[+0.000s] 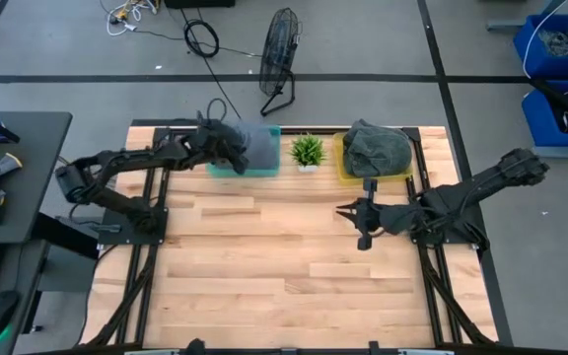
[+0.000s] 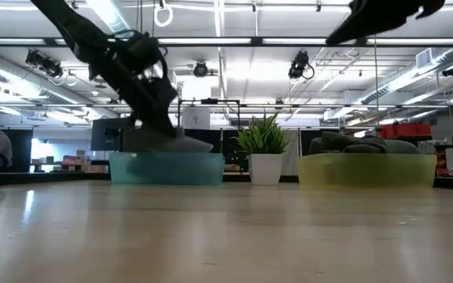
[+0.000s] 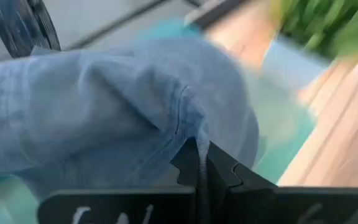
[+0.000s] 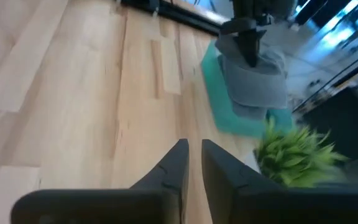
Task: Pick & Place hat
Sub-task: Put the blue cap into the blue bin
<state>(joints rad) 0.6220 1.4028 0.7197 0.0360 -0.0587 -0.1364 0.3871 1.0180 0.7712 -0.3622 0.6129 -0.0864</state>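
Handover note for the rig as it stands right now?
Left hand: shut on the light blue hat, over the teal bin at the table's far edge.
Right hand: holds nothing, fingers near closed, hovering over bare table in front of the yellow bin.
Dark hats are piled in the yellow bin; a small plant stands between the bins.
Done: blue hat gripped.
Left: release it. Whether it is going in or coming out, I cannot tell.

Small potted plant (image 1: 308, 151) in white pot, back edge of wooden table (image 1: 284, 276), between teal bin and yellow bin. Black floor fan (image 1: 279, 59) on grey floor behind table. Blue crates (image 1: 560, 74) far right. Keyboard, mouse on side desk (image 1: 8, 197) left.
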